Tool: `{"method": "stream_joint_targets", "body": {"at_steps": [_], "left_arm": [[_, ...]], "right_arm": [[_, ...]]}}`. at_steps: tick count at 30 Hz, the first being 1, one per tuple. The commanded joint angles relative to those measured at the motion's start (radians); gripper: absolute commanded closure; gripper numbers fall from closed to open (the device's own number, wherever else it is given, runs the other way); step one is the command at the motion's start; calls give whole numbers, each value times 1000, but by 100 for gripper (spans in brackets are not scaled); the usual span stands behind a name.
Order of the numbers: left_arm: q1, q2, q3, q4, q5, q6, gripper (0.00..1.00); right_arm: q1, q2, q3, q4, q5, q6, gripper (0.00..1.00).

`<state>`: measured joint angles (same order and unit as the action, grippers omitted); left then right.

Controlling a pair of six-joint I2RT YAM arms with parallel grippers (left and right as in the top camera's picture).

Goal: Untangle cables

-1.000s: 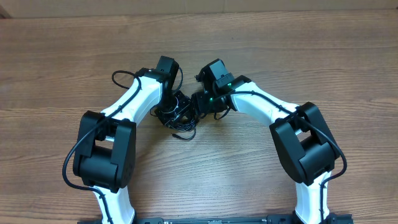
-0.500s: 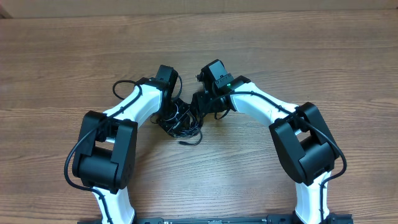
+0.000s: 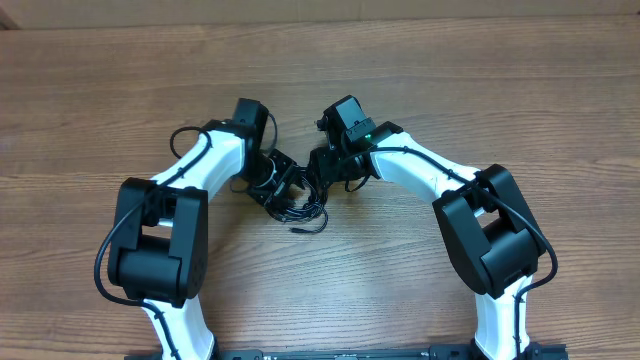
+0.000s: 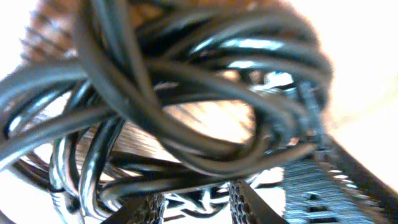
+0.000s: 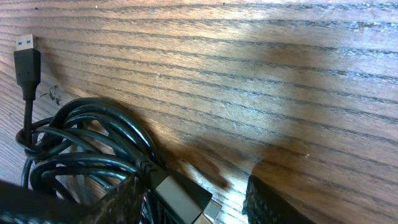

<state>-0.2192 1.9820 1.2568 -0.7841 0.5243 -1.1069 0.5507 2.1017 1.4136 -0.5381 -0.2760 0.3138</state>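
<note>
Jaws of my right gripper (image 5: 199, 202) stood spread with a plug (image 5: 180, 193) between them, seen only from that wrist. Overhead, the cables (image 3: 290, 195) lay bunched between both grippers. Whether my left gripper (image 4: 196, 208) pinched them, I couldn't tell.

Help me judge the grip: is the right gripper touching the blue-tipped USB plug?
Apart. Right wrist view: USB plug lies on wood, clear of right gripper.

Left wrist view blurred, overexposed; overhead evenly lit.
</note>
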Motion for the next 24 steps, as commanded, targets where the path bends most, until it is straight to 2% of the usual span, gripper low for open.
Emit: {"method": "stream_joint_targets", "body": {"at_steps": [1, 3, 8, 13, 15, 16, 17, 18, 20, 24], "left_arm": [[13, 9, 28, -6, 45, -48, 68], [13, 9, 28, -12, 51, -83, 72], [12, 9, 28, -20, 160, -185, 73], [22, 9, 28, -13, 177, -187, 78], [39, 9, 28, 28, 225, -135, 79], [52, 9, 28, 42, 274, -53, 80], [65, 9, 28, 52, 322, 8, 96], [78, 7, 29, 61, 356, 47, 96], [106, -6, 30, 8, 329, 34, 96], [119, -70, 30, -131, 123, -39, 96]], "right_arm": [[-2, 5, -4, 5, 21, 4, 48], [-2, 5, -4, 5, 21, 4, 48], [-2, 5, -4, 5, 21, 4, 48], [-2, 5, -4, 1, 21, 3, 48], [-2, 5, -4, 1, 21, 3, 48], [-2, 5, -4, 2, 21, 3, 48], [-2, 5, -4, 2, 21, 3, 48], [-2, 5, -4, 2, 21, 3, 48], [-2, 5, -4, 2, 21, 3, 48], [-2, 5, -4, 2, 22, 4, 48]]}}
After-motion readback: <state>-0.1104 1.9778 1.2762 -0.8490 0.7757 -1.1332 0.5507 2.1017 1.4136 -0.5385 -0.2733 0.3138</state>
